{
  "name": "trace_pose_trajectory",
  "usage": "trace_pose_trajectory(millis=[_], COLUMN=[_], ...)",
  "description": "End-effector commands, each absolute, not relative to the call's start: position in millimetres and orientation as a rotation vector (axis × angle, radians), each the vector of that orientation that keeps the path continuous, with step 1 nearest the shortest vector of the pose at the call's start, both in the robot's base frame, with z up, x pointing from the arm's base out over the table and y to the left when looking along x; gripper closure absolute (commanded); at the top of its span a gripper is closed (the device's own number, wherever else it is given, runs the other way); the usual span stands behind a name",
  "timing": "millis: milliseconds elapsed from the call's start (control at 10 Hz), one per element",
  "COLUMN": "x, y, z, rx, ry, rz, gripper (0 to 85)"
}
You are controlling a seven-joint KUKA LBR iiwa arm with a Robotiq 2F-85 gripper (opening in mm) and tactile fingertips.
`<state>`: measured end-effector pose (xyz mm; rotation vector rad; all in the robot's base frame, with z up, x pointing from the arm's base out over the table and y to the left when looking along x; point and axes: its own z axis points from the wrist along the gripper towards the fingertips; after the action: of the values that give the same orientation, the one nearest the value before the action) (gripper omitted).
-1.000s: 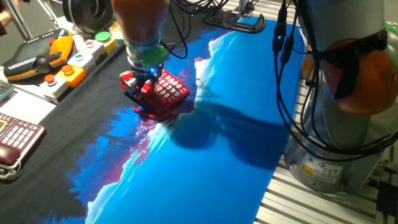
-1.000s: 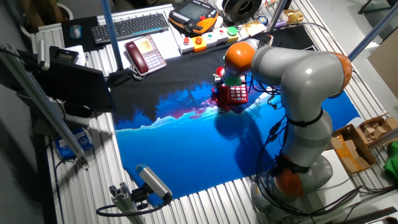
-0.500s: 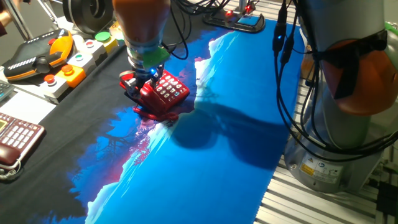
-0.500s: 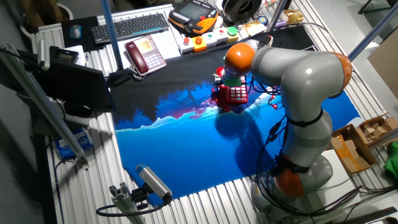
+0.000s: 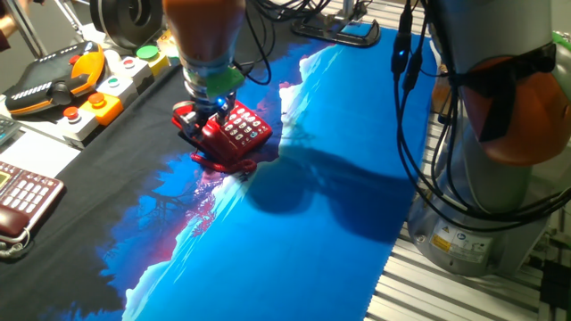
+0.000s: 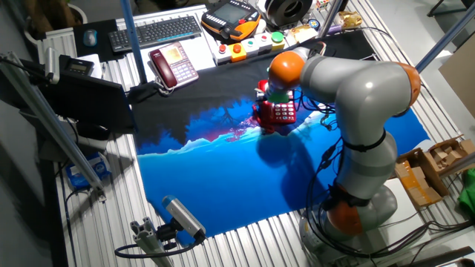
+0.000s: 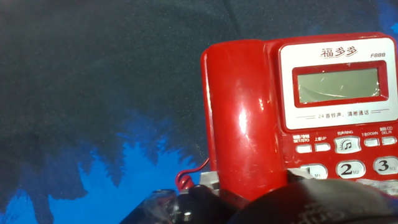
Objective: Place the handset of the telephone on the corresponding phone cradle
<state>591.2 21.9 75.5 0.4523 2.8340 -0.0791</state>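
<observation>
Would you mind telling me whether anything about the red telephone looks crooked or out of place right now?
Nothing stands out. In the hand view the handset lies straight along the left side of the telephone, parallel to its display, apparently seated in the phone cradle. No damage shows.

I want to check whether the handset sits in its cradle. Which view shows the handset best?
The hand view: the handset shows clearly, lying lengthwise beside the grey display. In one fixed view the gripper hides most of it; in the other fixed view the telephone is too small to tell.
</observation>
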Motion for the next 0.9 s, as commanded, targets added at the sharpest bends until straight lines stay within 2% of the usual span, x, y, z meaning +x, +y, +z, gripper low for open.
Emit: trace_pose_trajectory(millis=[0,600,800], x=[591,588,581], y=[22,26,28], z=[76,92,112], rx=[0.452,0.454,0.447], ry=[2.834,2.839,2.857], rz=[-0.079,-0.074,-0.078], gripper=[22.0,22.7,29.0])
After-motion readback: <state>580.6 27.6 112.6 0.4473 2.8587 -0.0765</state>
